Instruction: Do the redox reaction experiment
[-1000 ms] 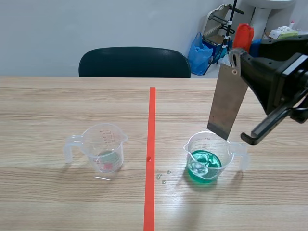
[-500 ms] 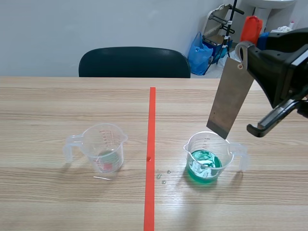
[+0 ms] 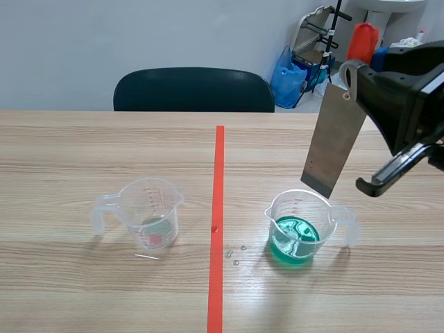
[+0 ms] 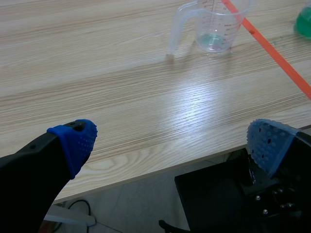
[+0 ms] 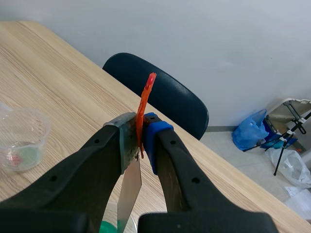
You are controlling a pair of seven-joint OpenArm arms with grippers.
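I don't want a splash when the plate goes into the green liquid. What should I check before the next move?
1. Grip: ok, right gripper shut on the metal plate at its top end.
2. Plate upright: not ok, tilted.
3. Plate clear of liquid: ok, lower edge above the rim of the green cup.
4. Cup upright: ok.
5. Other arm clear: ok, left gripper open by the table edge.
6. Table dry: not ok, droplets beside the green cup.

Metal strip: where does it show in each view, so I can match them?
Scene view: the metal strip hangs tilted from the right gripper, over the green-liquid beaker.
Left wrist view: not in it.
Right wrist view: metal strip clamped between its own jaws, hanging down.
Shared landmark: the near-empty clear beaker, in all three views.
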